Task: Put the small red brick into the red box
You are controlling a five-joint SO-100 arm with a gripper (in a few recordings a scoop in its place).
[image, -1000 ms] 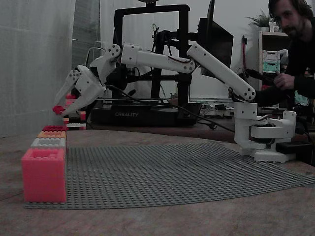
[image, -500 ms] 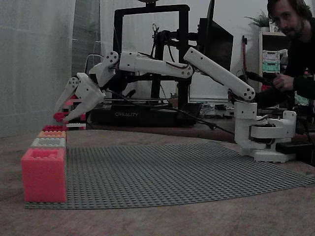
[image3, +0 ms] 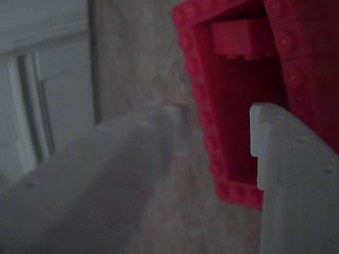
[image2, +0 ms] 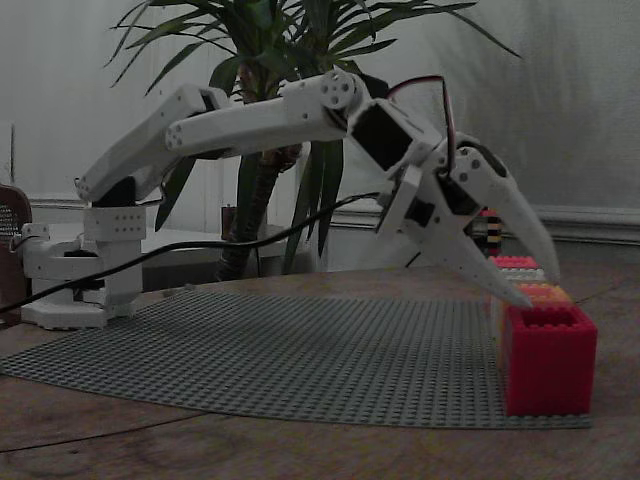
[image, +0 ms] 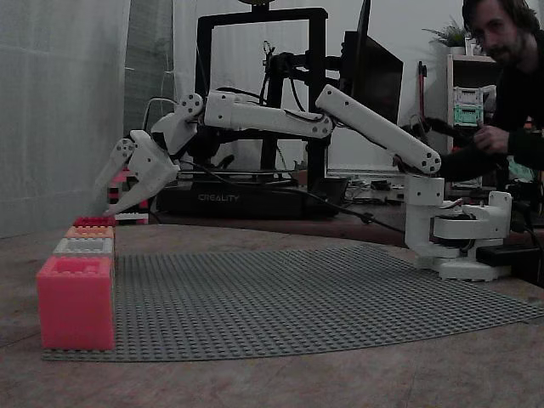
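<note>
grey studded baseplate (image: 297,297) under row of boxes at its edge | white arm (image: 340,110) stretched out over them | red box (image3: 238,106) directly below gripper (image3: 212,132), jaws apart, empty | small red brick (image3: 241,38) lying inside red box

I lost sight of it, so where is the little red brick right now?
In the wrist view the small red brick lies inside the red box, near its upper wall, just beyond the open pincer.
</note>
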